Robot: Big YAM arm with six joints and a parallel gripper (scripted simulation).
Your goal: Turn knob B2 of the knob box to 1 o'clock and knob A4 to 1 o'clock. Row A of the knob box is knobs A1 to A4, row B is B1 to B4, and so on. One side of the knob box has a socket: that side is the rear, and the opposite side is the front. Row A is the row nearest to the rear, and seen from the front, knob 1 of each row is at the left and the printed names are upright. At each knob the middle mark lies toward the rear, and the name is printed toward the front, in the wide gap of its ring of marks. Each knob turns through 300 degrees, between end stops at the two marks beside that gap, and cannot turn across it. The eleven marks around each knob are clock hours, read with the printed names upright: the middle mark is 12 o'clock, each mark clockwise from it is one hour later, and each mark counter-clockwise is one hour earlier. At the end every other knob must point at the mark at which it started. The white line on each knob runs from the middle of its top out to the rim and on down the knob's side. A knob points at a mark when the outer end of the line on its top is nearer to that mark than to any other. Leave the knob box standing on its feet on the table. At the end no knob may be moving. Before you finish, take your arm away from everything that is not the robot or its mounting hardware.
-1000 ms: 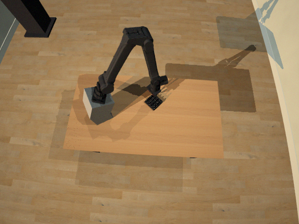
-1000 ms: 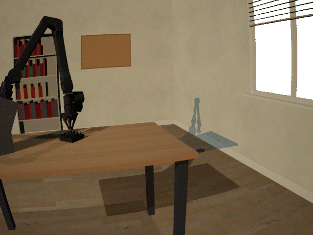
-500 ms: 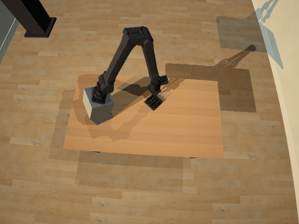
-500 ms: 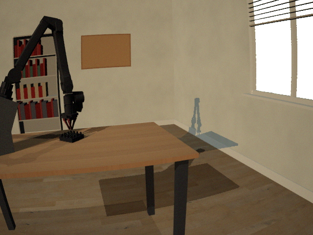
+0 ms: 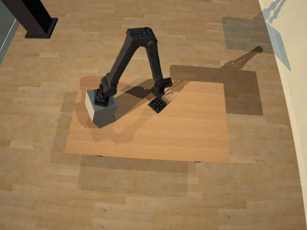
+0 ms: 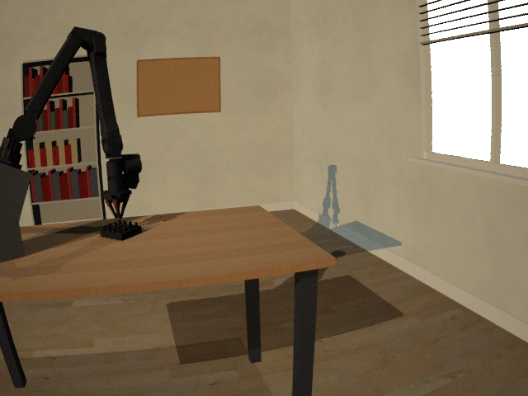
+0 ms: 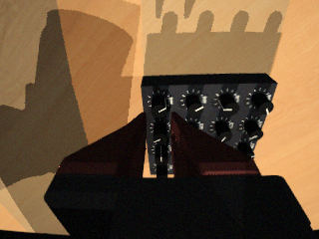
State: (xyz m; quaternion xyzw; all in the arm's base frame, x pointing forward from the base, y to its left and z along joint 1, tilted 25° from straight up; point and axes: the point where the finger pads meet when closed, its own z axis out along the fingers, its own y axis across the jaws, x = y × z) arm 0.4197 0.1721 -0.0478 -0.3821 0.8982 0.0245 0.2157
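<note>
Table [image 5: 193, 119] [image 6: 213, 242] [image 7: 299, 124] carries the single black arm [image 5: 141, 35] [image 6: 100, 81], which bends high at its elbow and comes down steeply, with the wrist nearly upright above one edge of the knob box [image 5: 158, 104] [image 6: 121, 235] [image 7: 209, 80]. The box sits flat on the table, its corners turned to the table's sides in the top view. The gripper [image 5: 157, 96] [image 6: 119, 218] [image 7: 159, 119] points downward; its fingers are a little apart, with a narrow gap, and I judge that they are grasping nothing.

Printed names lie to the right of the knobs in the wrist view, so I take the leftmost line as row A and its top knob as A4 [image 7: 159, 110]. From the fingertips, A4 is very near, toward the upper end of this row, and the gap runs along the row. Its white line seems directed toward the name side, so it probably still needs turning. B2 should lie under the right-hand finger in that view, hidden; its direction I cannot tell. Before turning, the fingers should be centred exactly, because neighbouring knobs stand close.
</note>
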